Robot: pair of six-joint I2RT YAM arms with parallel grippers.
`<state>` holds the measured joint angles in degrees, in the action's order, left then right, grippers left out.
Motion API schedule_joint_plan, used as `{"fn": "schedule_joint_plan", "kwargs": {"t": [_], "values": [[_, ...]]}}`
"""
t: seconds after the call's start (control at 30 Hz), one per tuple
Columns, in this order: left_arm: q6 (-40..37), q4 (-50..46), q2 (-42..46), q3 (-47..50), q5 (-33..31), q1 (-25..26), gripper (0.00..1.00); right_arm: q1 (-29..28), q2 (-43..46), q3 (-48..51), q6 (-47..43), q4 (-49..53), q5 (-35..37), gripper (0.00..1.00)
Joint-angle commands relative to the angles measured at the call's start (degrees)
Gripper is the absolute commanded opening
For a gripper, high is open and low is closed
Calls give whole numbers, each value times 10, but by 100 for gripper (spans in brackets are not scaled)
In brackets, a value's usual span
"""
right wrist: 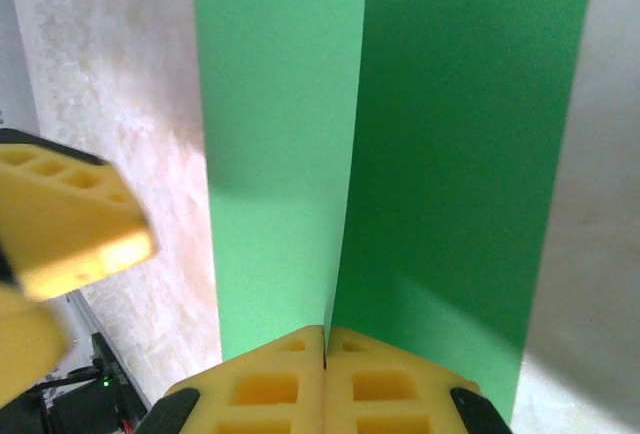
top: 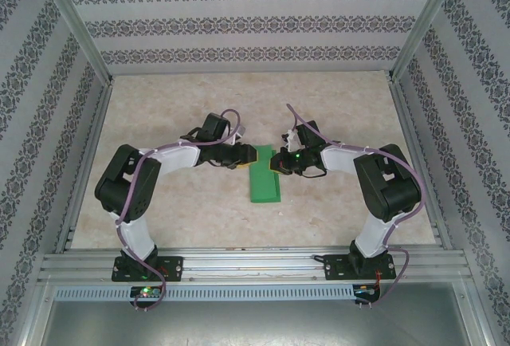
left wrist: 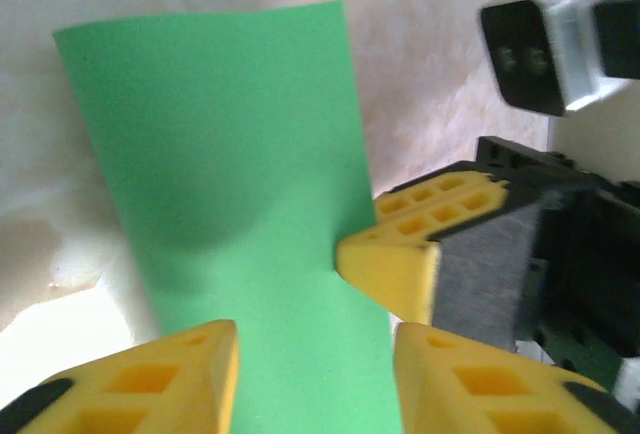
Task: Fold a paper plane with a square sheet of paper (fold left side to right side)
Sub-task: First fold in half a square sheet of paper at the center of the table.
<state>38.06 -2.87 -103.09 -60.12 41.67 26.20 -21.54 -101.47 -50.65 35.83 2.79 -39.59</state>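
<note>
Paper [top: 264, 180]: lying mid-surface [top: 159, 107], right between the two arms. From the top cam it reads as a narrow green strip, so the left-to-right half fold looks basically in.
Fold state: the right wrist cam shows two panels meeting along a line, one lighter and one shaded. My guess is the flap isn't pressed flat yet.
Left jaws: spread apart, with the paper running between them. They aren't squeezing it as far as I can see.
Right jaws: pressed together, and the paper's line runs straight into the seam, so they look to be pinching it there.
Done: the first half fold, roughly.
Left to do: flatten that crease, then all the nose and wing folds. Nothing dart-shaped here yet.
Hard to tell: whether the edges line up. The paper runs off frame in both wrist cams, the arms cover parts of its side edges from above, and the left wrist cam is blurry.
</note>
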Motion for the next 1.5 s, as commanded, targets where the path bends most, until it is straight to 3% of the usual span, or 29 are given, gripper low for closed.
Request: {"fn": "schedule_joint_plan", "kwargs": {"t": [0.0, 0.47, 0.93, 1.2, 1.47], "values": [[-23, -49, 20, 10, -30, 3, 49, -3, -14, -13, -15, 27, 23, 0], [-21, -54, -46, -13, -19, 18, 52, -5, -25, -16, -22, 37, 38, 0], [-17, -80, -92, -40, -34, 35, 41, -5, -25, -17, -27, 48, 52, 1], [-4, -94, -113, -42, -64, 43, 35, -4, 7, -14, -28, 59, 71, 21], [-13, -131, -131, -53, -95, 52, 34, 16, 84, 1, -56, 125, 144, 36]]}}
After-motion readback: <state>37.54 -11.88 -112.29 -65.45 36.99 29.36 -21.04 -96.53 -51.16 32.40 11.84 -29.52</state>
